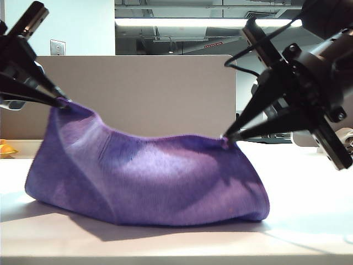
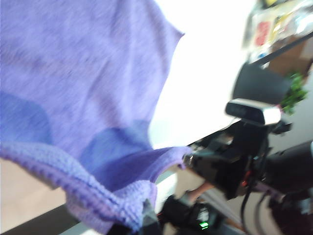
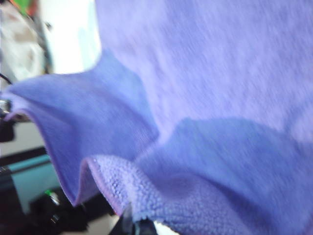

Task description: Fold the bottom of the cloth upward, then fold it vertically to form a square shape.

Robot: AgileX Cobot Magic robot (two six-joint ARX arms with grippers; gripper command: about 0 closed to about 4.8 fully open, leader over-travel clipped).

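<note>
The purple fuzzy cloth (image 1: pixel 149 176) hangs by two corners above the white table (image 1: pixel 309 221), its lower part resting on the table and its top edge sagging between the corners. My left gripper (image 1: pixel 62 102) is shut on the upper left corner, held higher. My right gripper (image 1: pixel 225 137) is shut on the upper right corner, held lower. In the left wrist view the cloth (image 2: pixel 78 98) fills most of the picture and its hem bunches at the left gripper (image 2: pixel 146 220). In the right wrist view the cloth (image 3: pixel 215 122) drapes from the right gripper (image 3: pixel 137 224).
A beige partition (image 1: pixel 165 94) stands behind the table. A small yellow object (image 1: pixel 5 149) lies at the far left edge. The right arm's black body (image 2: pixel 230 166) shows in the left wrist view beyond the cloth.
</note>
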